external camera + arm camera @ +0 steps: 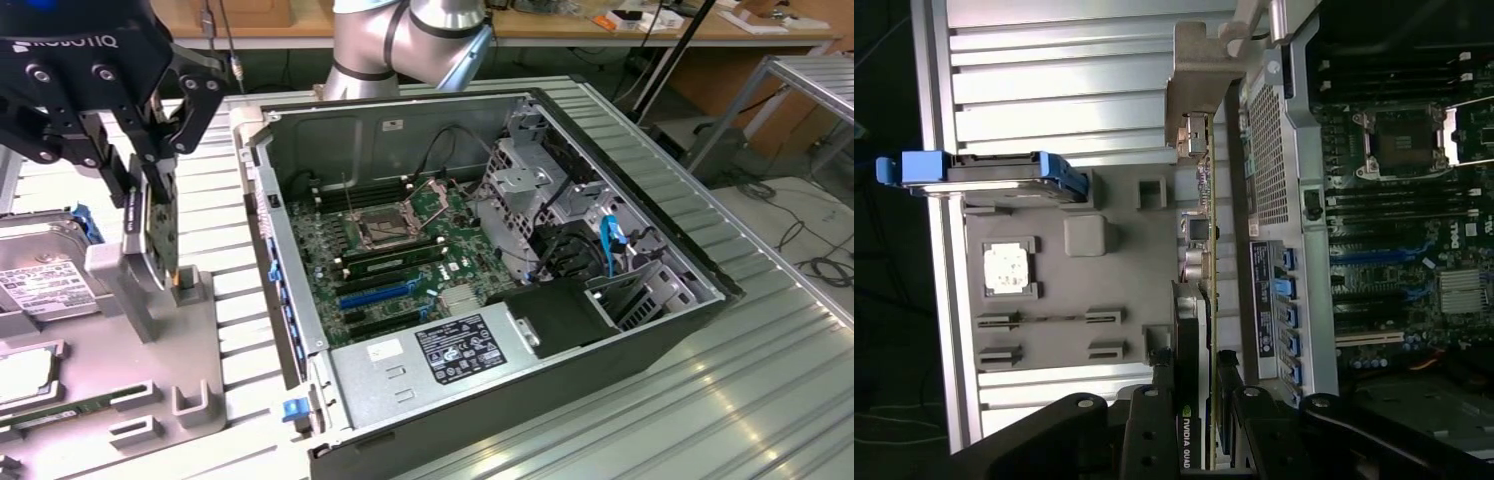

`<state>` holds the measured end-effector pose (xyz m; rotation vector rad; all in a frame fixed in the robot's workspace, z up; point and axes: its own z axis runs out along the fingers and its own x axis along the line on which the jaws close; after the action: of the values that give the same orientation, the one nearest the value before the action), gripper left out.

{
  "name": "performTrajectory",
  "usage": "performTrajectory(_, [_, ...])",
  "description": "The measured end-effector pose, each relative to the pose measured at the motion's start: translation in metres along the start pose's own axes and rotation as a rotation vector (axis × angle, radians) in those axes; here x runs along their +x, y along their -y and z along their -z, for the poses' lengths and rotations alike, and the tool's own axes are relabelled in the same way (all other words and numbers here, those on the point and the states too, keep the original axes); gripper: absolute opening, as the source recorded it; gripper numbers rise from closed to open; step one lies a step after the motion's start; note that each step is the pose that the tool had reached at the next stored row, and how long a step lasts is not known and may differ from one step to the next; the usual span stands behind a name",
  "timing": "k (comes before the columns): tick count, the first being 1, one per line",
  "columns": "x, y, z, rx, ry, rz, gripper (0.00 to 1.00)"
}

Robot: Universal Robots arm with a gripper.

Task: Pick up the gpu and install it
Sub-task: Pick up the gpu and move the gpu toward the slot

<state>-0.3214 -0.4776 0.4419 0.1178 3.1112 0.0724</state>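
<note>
While my gripper [150, 195] hangs over the grey parts tray [160, 372] on the exterior view's left, its two fingers are pinched on the upper edge of the gpu [158, 245]. The card stands on edge, upright, with its silver bracket strip along one end. In the wrist view its black face and maker's label sit between my fingers [1157, 415], and the green board edge runs away from them. I cannot tell whether the lower edge has cleared the tray's holder or sits in it.

Step in hand, as I judge it: the pick-up. Grasp made, install not begun. The open computer case [601, 372] lies just beside the tray. The blue expansion slot [378, 293] on the motherboard [400, 215] is bare.

The next move would call for a straight lift with no twist, card kept upright. The edge connector wants lining along the slot, bracket toward the case's rear wall. Narrow grip on a thin edge, so slip is the risk.
</note>
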Motion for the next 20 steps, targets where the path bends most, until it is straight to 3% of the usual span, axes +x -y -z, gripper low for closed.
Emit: performTrajectory(20, [-0.011,-0.0008,-0.0004,-0.0001,0.0001,0.000,0.27])
